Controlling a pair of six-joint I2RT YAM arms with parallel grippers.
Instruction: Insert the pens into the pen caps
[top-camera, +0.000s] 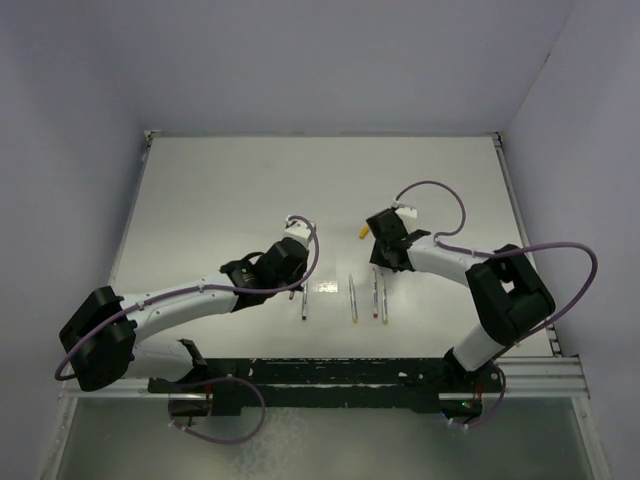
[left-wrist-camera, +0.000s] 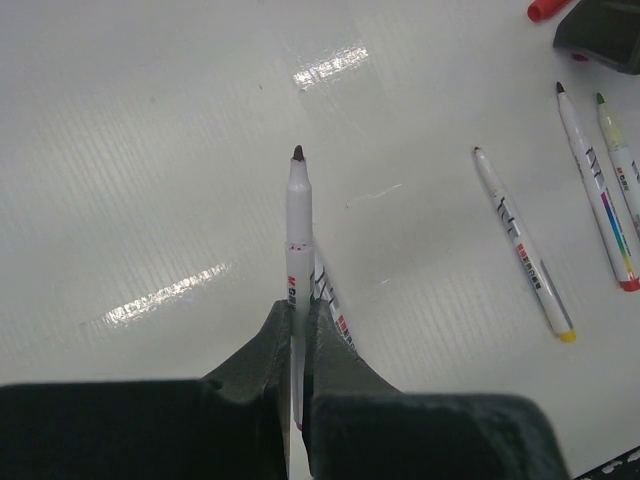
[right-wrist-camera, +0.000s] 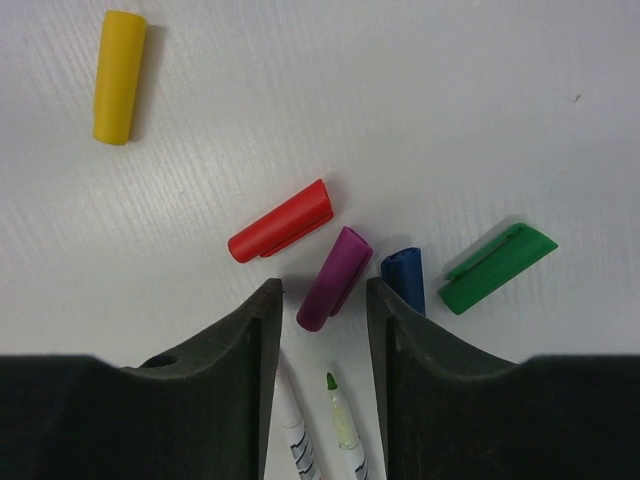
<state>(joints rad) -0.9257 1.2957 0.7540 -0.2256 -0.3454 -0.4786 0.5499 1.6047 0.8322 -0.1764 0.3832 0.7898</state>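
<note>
My left gripper (left-wrist-camera: 300, 305) is shut on a pen (left-wrist-camera: 297, 225) that sticks out ahead of the fingers, dark tip forward, above the table. Another pen (left-wrist-camera: 335, 300) lies on the table just under it. Three more pens (left-wrist-camera: 522, 243) (left-wrist-camera: 595, 190) (left-wrist-camera: 620, 150) lie side by side to the right. My right gripper (right-wrist-camera: 322, 290) is open over the pen caps, its fingers either side of the near end of the purple cap (right-wrist-camera: 338, 270). Around it lie the red cap (right-wrist-camera: 282, 222), blue cap (right-wrist-camera: 406, 277), green cap (right-wrist-camera: 497, 268) and yellow cap (right-wrist-camera: 119, 76).
Beneath the right gripper lie a green-tipped pen (right-wrist-camera: 343, 420) and a second pen (right-wrist-camera: 295, 430). In the top view the table (top-camera: 220, 200) is walled on three sides, and a black rail (top-camera: 330, 375) runs along its near edge.
</note>
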